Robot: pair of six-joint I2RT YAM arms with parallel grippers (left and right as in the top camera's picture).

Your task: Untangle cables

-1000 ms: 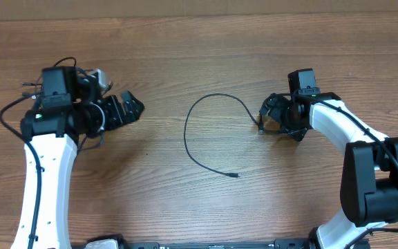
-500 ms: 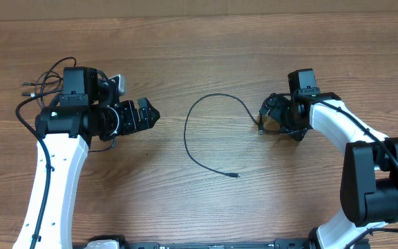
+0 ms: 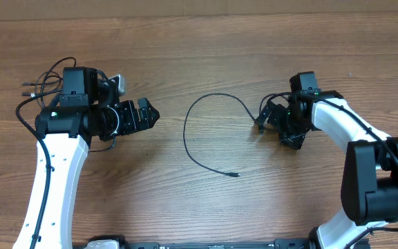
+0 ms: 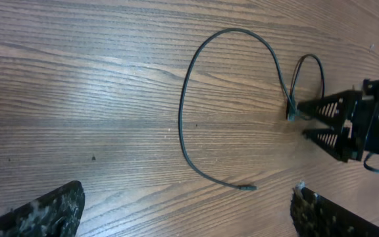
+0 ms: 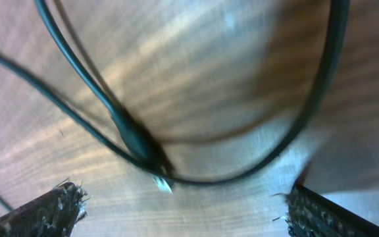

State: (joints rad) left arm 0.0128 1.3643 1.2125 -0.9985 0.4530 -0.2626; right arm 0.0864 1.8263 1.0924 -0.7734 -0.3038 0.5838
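Note:
One thin black cable (image 3: 186, 128) lies in an open arc at mid-table, with a small plug end (image 3: 235, 176) toward the front. Its other end (image 3: 259, 125) rests at my right gripper (image 3: 278, 126), which is open, with a small loop beside it. In the right wrist view the cable (image 5: 135, 139) and its plug lie blurred just ahead of the open fingers (image 5: 45, 210), untouched. My left gripper (image 3: 148, 114) is open and empty, well left of the arc. Its wrist view shows the whole cable (image 4: 183, 112) and the right gripper (image 4: 337, 125) beyond.
More thin black loops with small plugs (image 3: 36, 81) lie behind the left arm at the far left. The wooden table (image 3: 206, 48) shows bare wood along its far side.
The left arm swung right toward the cable arc, uncovering the loops behind it, then held still. The right gripper shifted slightly toward the front and turned. The cable arc has not moved.

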